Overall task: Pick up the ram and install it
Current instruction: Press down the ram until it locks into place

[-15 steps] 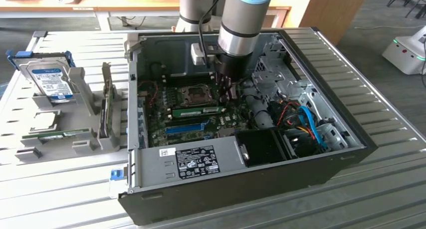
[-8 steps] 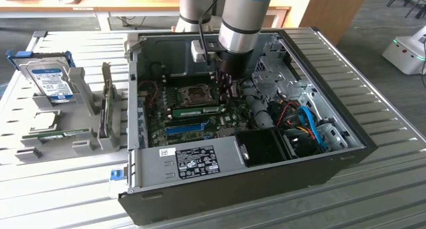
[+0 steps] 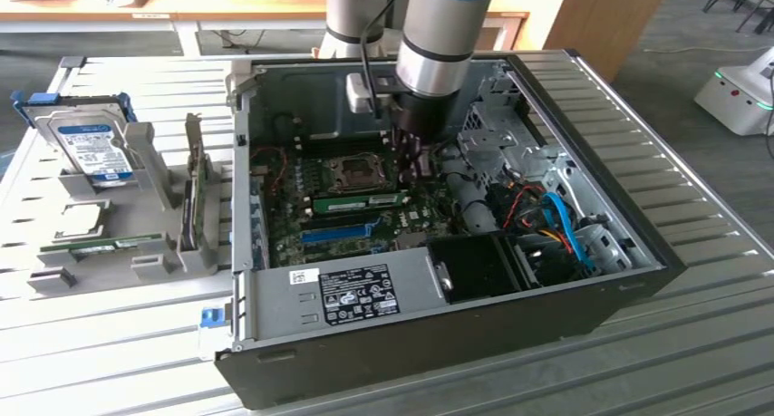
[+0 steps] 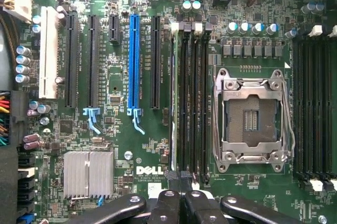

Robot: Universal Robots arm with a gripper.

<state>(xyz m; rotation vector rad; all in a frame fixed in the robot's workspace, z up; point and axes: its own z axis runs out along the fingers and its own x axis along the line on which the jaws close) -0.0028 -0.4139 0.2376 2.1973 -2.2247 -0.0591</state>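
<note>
We see the ram (image 3: 366, 201) as a long, thin green stick with a pale label on its face. It stands upright on its long edge in a memory slot (image 3: 370, 208) of the motherboard (image 3: 317, 218), just beside the CPU socket (image 3: 357, 169). In the wrist view it shows edge-on (image 4: 173, 103), a narrow line in the outermost of the four slots, parallel to the black empty slots (image 4: 192, 103) next to it.

A hard drive (image 3: 94, 149) stands at the exterior view's left of the computer case (image 3: 629, 217).
</note>
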